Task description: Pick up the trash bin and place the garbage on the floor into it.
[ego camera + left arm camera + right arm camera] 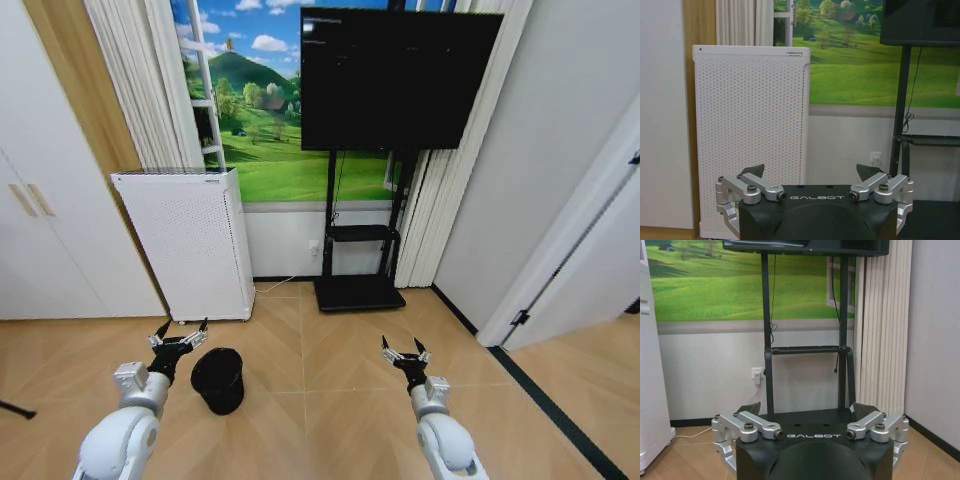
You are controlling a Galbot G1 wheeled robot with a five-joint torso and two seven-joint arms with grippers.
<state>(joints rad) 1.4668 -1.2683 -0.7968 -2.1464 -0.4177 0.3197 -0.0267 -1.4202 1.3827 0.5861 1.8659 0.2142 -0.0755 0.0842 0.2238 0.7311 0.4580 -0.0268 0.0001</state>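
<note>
- Your left gripper (180,331) sits in the lower left of the head view with its fingers (754,171) spread wide, holding nothing and touching nothing.
- Your right gripper (403,348) sits lower right of centre, fingers (749,408) equally wide and empty.
- The trash bin (218,379) stands on the floor (330,380) at lower centre-left, just beside your left gripper; it is small, round and black, narrowing towards its base.
- Behind the bin, a white perforated appliance (190,240) stands against the wall, and a dark screen on a black stand (395,80) fills the upper centre.
</note>
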